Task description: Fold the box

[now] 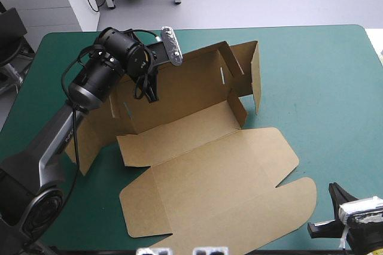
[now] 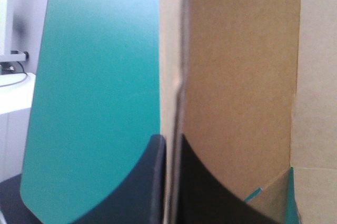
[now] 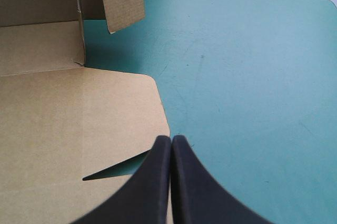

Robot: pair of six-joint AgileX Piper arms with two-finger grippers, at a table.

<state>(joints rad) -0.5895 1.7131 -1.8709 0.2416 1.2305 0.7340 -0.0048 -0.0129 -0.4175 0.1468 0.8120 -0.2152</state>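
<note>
Inspector: Black fingers (image 2: 152, 182) of the left gripper (image 2: 171, 142) stand all but together, clamped on a thin edge of the box (image 1: 203, 147). Where does the box lie?

Operator: Middle of the teal-green table (image 1: 323, 87). The back wall (image 1: 185, 84) is raised and pinched left of its middle. The right side wall (image 1: 256, 72) is upright, and the left side flap (image 1: 90, 141) is splayed outward. The lid (image 1: 227, 195) lies flat toward the near edge.

Inspector: Right gripper (image 3: 171, 148)?

Operator: Its fingers meet in one arch and hold nothing. It sits just beside the lid's right edge, close to the table's near-right corner.

Inspector: Assessment of the step in hand?

Operator: Judged to be setting the back wall. I recommend holding the pinch square to the crease, so the wall turns on its fold rather than bowing. Nothing pins the sheet, so any sideways pull would likely drag the whole box. The right gripper would serve best pressing the floor panel (image 1: 179, 135) before the left side flap is brought in.
</note>
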